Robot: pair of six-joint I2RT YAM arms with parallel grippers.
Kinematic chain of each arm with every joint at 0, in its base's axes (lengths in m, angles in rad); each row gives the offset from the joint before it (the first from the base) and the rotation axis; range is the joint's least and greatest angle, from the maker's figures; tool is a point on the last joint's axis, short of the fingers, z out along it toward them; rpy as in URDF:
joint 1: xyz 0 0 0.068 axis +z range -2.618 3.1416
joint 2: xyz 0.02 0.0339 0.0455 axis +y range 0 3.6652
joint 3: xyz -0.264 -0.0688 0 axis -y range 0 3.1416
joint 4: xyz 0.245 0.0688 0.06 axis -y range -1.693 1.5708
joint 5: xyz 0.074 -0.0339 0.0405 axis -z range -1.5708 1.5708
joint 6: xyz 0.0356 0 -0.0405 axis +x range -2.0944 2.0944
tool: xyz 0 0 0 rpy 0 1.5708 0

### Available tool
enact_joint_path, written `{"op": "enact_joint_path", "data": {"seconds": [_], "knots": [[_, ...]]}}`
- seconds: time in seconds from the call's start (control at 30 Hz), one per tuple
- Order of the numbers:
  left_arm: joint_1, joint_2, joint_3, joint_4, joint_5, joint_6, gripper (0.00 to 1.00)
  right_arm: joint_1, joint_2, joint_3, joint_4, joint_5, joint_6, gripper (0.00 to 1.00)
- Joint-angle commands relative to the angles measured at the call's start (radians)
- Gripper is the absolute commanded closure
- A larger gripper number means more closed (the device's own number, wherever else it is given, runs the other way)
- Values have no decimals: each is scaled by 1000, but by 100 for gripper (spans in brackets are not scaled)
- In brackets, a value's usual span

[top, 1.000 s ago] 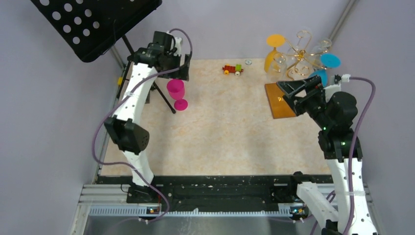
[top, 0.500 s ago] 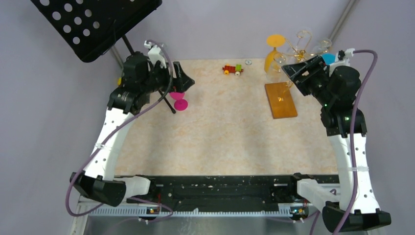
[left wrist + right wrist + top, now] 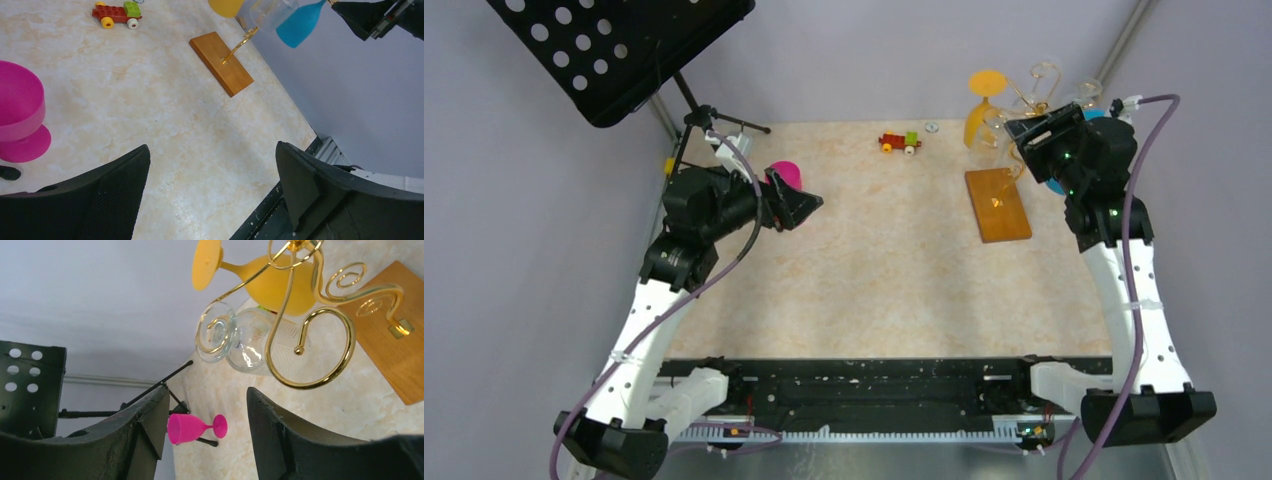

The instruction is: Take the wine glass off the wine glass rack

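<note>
The wine glass rack, gold wire with spiral arms (image 3: 320, 335) on an orange-brown wooden base (image 3: 998, 204), stands at the far right. An orange glass (image 3: 280, 282) and a clear glass (image 3: 255, 342) hang from it; a blue glass (image 3: 300, 22) shows in the left wrist view. My right gripper (image 3: 1024, 133) is half open and empty, raised just in front of the clear glass (image 3: 994, 130). A pink wine glass (image 3: 784, 172) stands on the table at the far left. My left gripper (image 3: 802, 205) is open and empty, just beside it and nearer the camera.
A black music stand (image 3: 624, 50) on a tripod (image 3: 724, 125) stands at the far left corner, behind the pink glass (image 3: 20, 115). A small toy car (image 3: 900, 142) lies at the far middle. Grey walls close in on the left, the right and the back.
My left arm has drawn back from the pink glass toward the near side. My right arm has moved to the rack, its half-open jaws now facing the clear glass.
</note>
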Motion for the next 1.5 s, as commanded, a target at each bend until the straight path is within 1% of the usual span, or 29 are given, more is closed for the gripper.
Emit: {"op": "enact_joint_path", "data": {"seconds": [0.0, 0.03, 0.1, 0.4, 0.67, 0.8, 0.9, 1.1, 1.23, 1.47], "knots": [[2, -12, -30, 45, 95, 19, 1, -14, 65, 74, 6, 31, 36, 48], [2, -10, -32, 36, 120, 27, 1, -15, 82, 90, -10, 31, 31, 52], [2, -9, -36, 20, 149, 38, 1, -19, 118, 118, -41, 49, 25, 56], [2, -14, -42, 18, 141, 53, 1, -24, 133, 63, 63, 61, 72, 57], [2, -15, -44, 6, 113, 56, 1, -36, 126, 4, 107, 57, 171, 57], [2, -16, -46, 0, 97, 56, 1, -36, 130, -13, 135, 58, 213, 61], [2, -15, -47, -6, 81, 58, 2, -36, 144, -5, 127, 68, 215, 63], [2, -14, -46, -11, 65, 62, 2, -36, 184, 11, 137, 49, 192, 64], [2, -13, -43, -11, 58, 62, 2, -40, 197, 19, 150, 45, 177, 71], [2, -13, -43, -13, 49, 59, 2, -36, 205, 22, 160, 55, 168, 75]]}}
